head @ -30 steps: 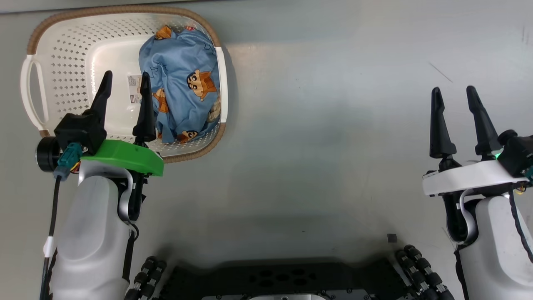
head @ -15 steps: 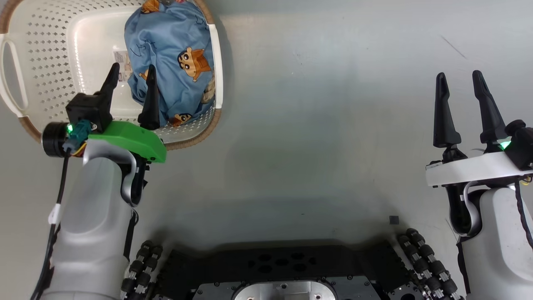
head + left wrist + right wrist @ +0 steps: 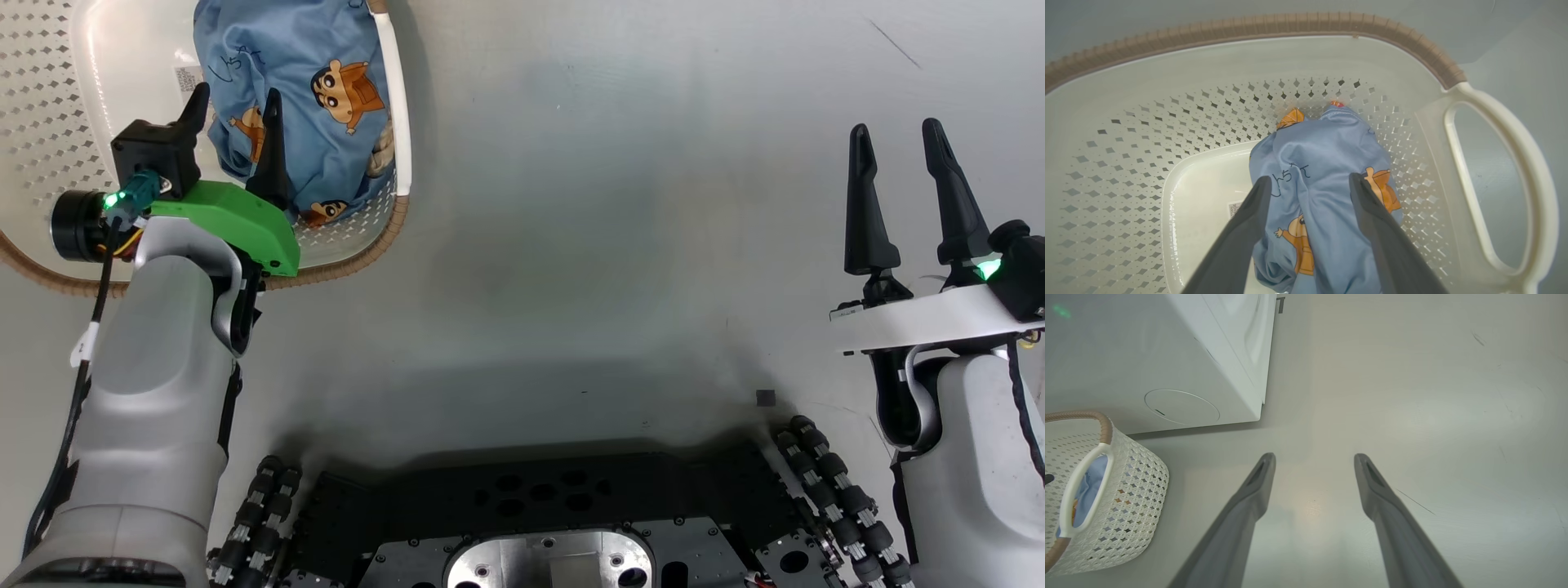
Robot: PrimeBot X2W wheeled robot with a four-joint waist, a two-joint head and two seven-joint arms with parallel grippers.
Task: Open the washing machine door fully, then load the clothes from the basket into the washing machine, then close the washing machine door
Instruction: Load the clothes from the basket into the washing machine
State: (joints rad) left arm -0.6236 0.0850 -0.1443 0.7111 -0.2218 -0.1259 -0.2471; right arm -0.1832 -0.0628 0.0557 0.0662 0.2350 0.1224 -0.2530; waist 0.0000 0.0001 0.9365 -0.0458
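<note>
- Well inside the basket (image 3: 49, 122), the clothes (image 3: 286, 90) lie bunched as one blue bundle at its right end, against the wall below the white handle (image 3: 400, 106).
- Seen from the head, the bundle's long axis runs up and down the view, from the near wall away from the robot; the top edge cuts it off.
- From the left wrist, the bundle (image 3: 1327, 196) stretches from the far perforated wall (image 3: 1167, 122) back toward the camera, in line with the fingers.
- Left gripper (image 3: 237, 90) is spread wide and empty over the basket; its fingers (image 3: 1249, 228) straddle the bundle, contact unclear.
- Right gripper (image 3: 893, 126) is also spread and empty above bare floor (image 3: 612, 245), well apart from the basket.
- From the right wrist, the washing machine (image 3: 1167, 355) shows its white lower corner and round flap (image 3: 1182, 407) just behind the basket (image 3: 1126, 490).
</note>
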